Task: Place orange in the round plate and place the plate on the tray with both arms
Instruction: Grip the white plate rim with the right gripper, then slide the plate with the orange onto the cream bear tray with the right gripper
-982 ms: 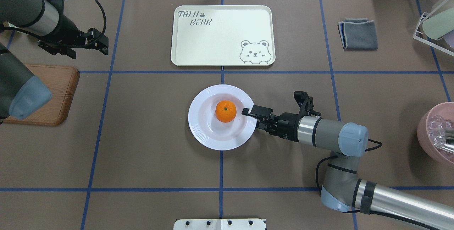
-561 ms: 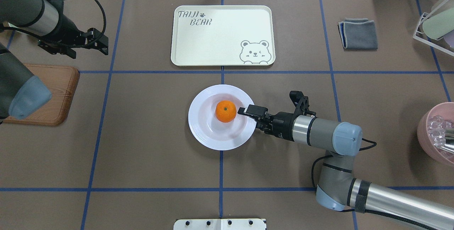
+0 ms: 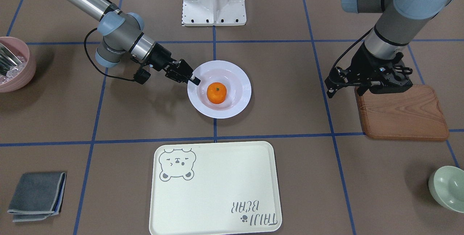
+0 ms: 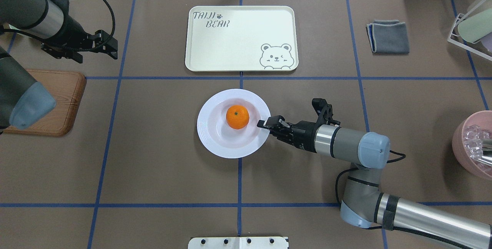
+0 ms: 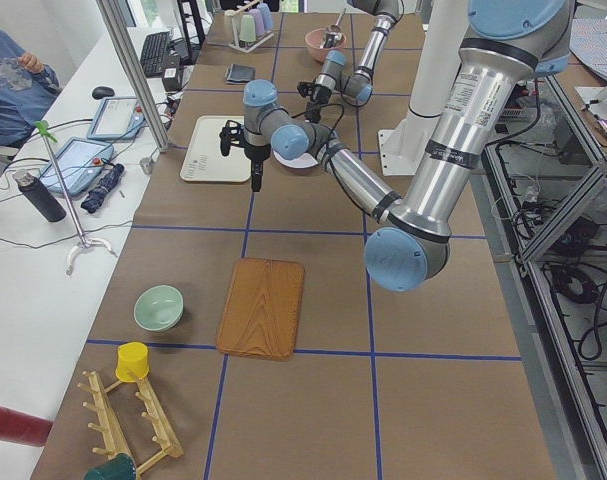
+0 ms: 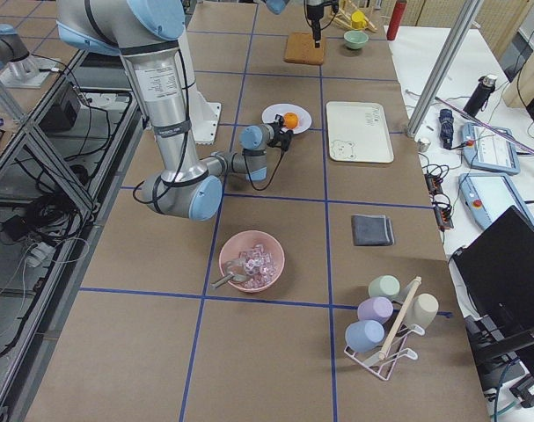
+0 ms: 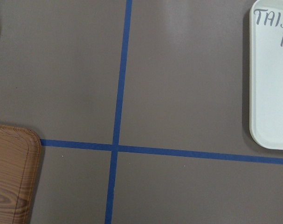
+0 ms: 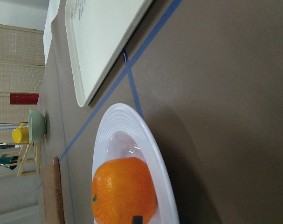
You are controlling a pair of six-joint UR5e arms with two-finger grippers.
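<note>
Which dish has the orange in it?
The white round plate at mid-table, the orange in its well. The pink bowl holds clear pieces; the green bowl looks empty.

Wooden board [image 4: 50, 105], grey cloth [image 4: 389, 37], pink bowl [image 4: 463, 153], green bowl [image 3: 447, 188].

The bench [image 4: 161, 156], brown with a blue tape grid, carries the tray [image 4: 238, 41] at its far middle and the round plate [image 4: 209, 135] near it, apart. A wooden board [image 4: 57, 103] lies at the left; a folded grey cloth [image 4: 389, 37] and a pink bowl [image 4: 463, 153] lie at the right.
</note>
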